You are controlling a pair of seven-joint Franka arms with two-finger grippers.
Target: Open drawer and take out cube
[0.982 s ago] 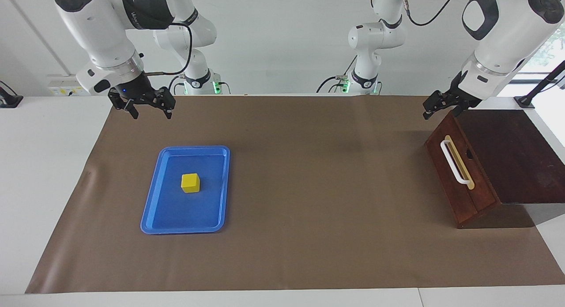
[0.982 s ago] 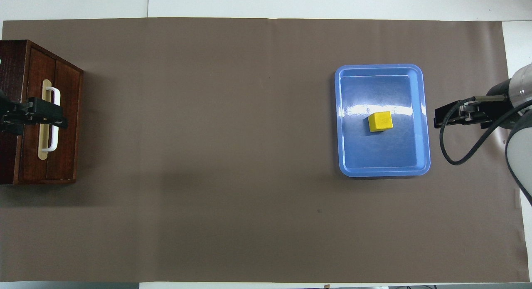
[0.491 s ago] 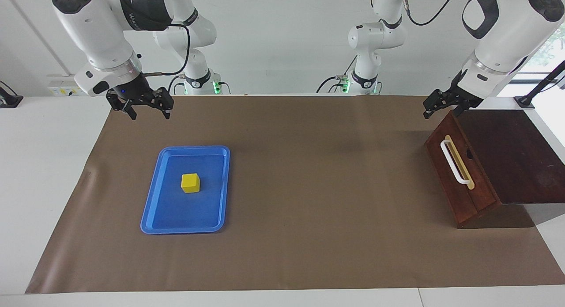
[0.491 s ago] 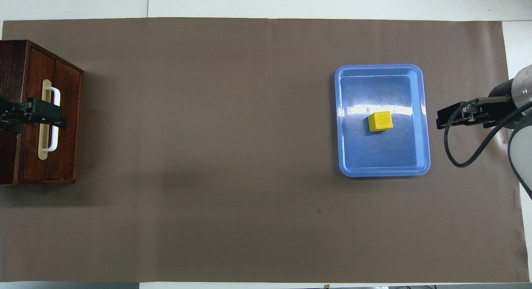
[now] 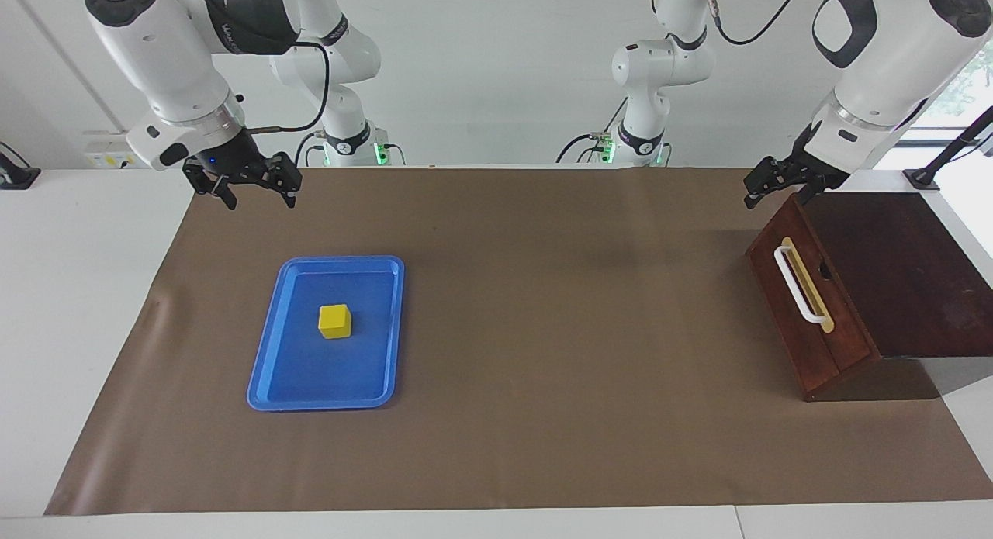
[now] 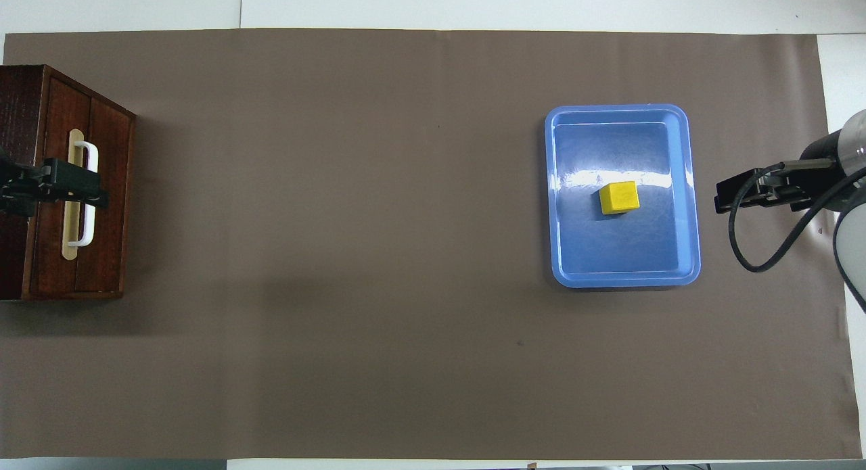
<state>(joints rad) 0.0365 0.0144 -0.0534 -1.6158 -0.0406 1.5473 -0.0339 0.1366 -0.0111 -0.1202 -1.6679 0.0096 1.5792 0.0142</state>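
Holding our right gripper (image 5: 254,190), fingers spread, away from the cube (image 5: 334,321); left gripper (image 5: 777,187), fingers unreadable, is waiting above the shut drawer (image 5: 807,310).

One cube (image 5: 335,321), one tray (image 5: 268,361), one drawer (image 5: 799,329)

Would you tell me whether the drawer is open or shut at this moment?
Shut: the drawer front sits flush with its cabinet, no pale interior showing.

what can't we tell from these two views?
- Inside of the drawer: shut in both views, front panel hides it.
- Cabinet: cut off by the overhead view's edge.
- Left gripper: fingers too small in the facing view; over the handle from overhead, contact unreadable.
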